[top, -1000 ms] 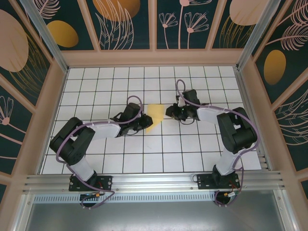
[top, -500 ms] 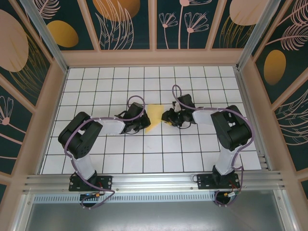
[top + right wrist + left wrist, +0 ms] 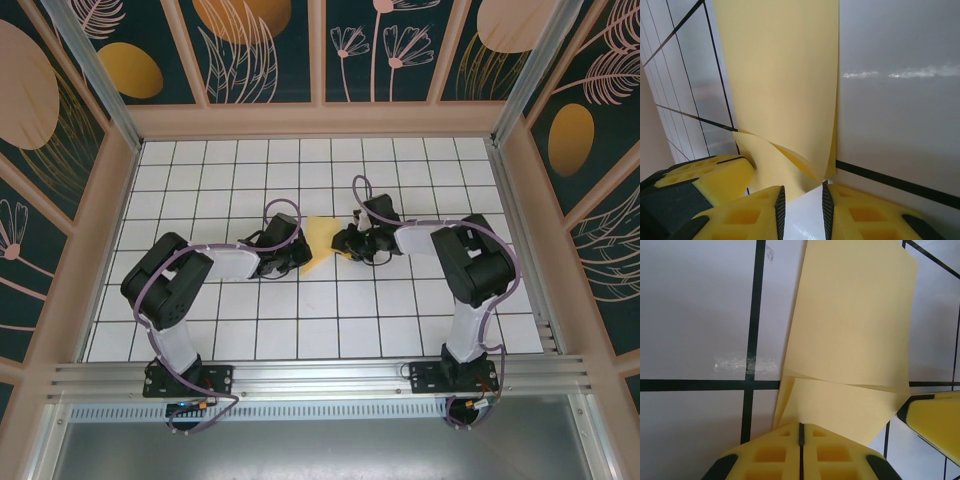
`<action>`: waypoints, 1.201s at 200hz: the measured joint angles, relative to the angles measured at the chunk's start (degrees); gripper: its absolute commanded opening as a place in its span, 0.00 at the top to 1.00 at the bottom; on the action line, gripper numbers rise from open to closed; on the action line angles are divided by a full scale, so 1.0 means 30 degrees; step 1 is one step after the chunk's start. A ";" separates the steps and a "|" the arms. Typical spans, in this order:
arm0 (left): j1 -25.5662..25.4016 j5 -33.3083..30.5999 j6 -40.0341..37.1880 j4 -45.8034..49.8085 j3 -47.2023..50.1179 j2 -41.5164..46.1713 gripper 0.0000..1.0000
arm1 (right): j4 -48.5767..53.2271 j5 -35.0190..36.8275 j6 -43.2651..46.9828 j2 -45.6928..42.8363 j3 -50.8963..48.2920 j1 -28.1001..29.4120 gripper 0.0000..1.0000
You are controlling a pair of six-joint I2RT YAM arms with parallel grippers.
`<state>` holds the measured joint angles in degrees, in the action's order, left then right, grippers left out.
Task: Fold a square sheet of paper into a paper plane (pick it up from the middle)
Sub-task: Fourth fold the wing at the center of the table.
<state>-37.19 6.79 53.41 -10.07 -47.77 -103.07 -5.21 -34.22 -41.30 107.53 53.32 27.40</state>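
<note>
The square sheet of paper [image 3: 321, 240] is pale yellow and partly folded, lying mid-table between both grippers. In the left wrist view the paper [image 3: 855, 325] has a creased lower flap that runs down into my left gripper [image 3: 801, 426], whose jaws are shut on the flap's edge. In the top view my left gripper [image 3: 301, 252] is at the paper's left side. My right gripper [image 3: 345, 244] is at its right side. My right gripper [image 3: 802, 192] is open by a narrow gap, with the paper's [image 3: 785, 85] curled folded corner just at the gap's mouth.
The white gridded table [image 3: 300, 330] is walled by a wooden frame [image 3: 110, 230] on three sides. The left gripper's yellow finger [image 3: 710, 177] touches the lifted flap in the right wrist view. The right gripper's finger [image 3: 935, 425] sits by the flap's right corner.
The left gripper has closed on the paper's edge and its arm shifted right. The right gripper has slid left up to the paper's right side.
</note>
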 measured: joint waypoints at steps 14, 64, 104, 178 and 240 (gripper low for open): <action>0.0000 0.0000 0.0022 -0.0015 0.0015 0.0000 0.90 | -0.0138 -0.0124 -0.0066 0.0117 0.0015 0.0015 0.72; 0.0000 0.0007 0.0080 -0.0109 0.0066 0.0000 0.89 | -0.0998 -0.0758 -0.0714 0.0386 0.0022 0.0029 0.76; 0.0000 0.0066 0.0160 -0.0131 0.0066 0.0000 0.82 | -0.1530 -0.1326 -0.1399 0.0845 0.0066 0.0058 0.83; 0.0000 0.0000 -0.0576 -0.0073 0.0306 0.2215 0.63 | -0.1013 0.0510 -0.2018 -0.0357 -0.0124 0.0044 1.00; 0.0000 0.0801 -0.3730 -0.2732 0.1967 0.5246 0.45 | -0.0182 0.2557 -0.4109 -0.4160 -0.0896 0.0029 1.00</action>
<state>-37.19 9.19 42.22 -18.26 -41.87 -87.33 -5.76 -26.55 -53.63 95.04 50.63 27.49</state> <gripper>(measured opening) 0.530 0.053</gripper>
